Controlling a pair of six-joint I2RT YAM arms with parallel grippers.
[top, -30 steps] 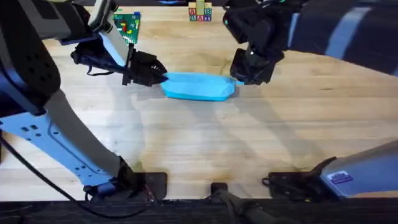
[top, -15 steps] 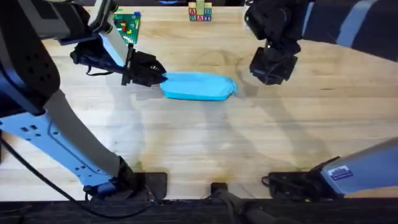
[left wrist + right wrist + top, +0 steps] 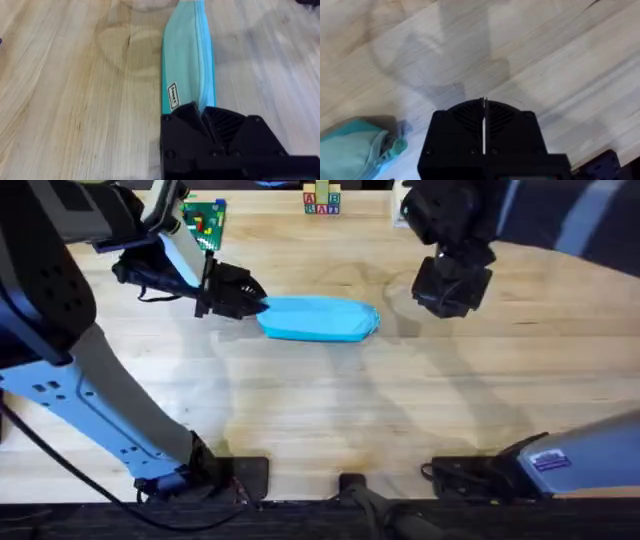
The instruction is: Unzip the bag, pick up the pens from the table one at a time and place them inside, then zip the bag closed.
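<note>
The left wrist view shows the left fingers (image 3: pixel 206 116) clamped on the bag (image 3: pixel 188 60); the right fingers (image 3: pixel 483 120) look pressed together.

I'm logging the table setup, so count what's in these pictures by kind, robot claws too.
Claws: 2, the left claw and the right claw
Light blue pouch: 1
Green toy-brick plate: 1
Letter-block stack: 1
Total: 5
</note>
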